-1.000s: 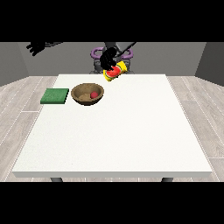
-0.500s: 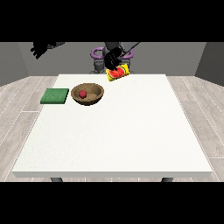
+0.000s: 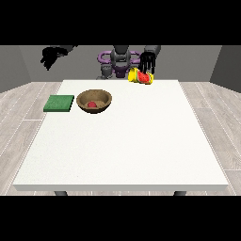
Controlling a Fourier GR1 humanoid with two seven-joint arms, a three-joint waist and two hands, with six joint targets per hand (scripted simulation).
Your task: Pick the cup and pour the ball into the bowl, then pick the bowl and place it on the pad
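Observation:
A brown bowl (image 3: 94, 100) stands on the white table (image 3: 127, 141) at the far left, and a red ball (image 3: 92, 104) lies inside it. Just left of the bowl a green pad (image 3: 59, 103) lies flat. A yellow and red cup (image 3: 141, 76) lies on its side at the table's far edge. The hand at the view's right (image 3: 148, 60) hangs right over the cup, its straight fingers pointing down to it and not curled round it. Off the table's far left corner, the hand at the view's left (image 3: 52, 55) is raised in the air with relaxed fingers, holding nothing.
The robot's body (image 3: 120, 60) stands behind the far edge, between the two hands. Grey wooden floor surrounds the table on all sides.
The cup has gone from a tilted pose near the bowl to the right, onto the table's far edge. The hand at the view's right has opened above it. The ball stays in the bowl.

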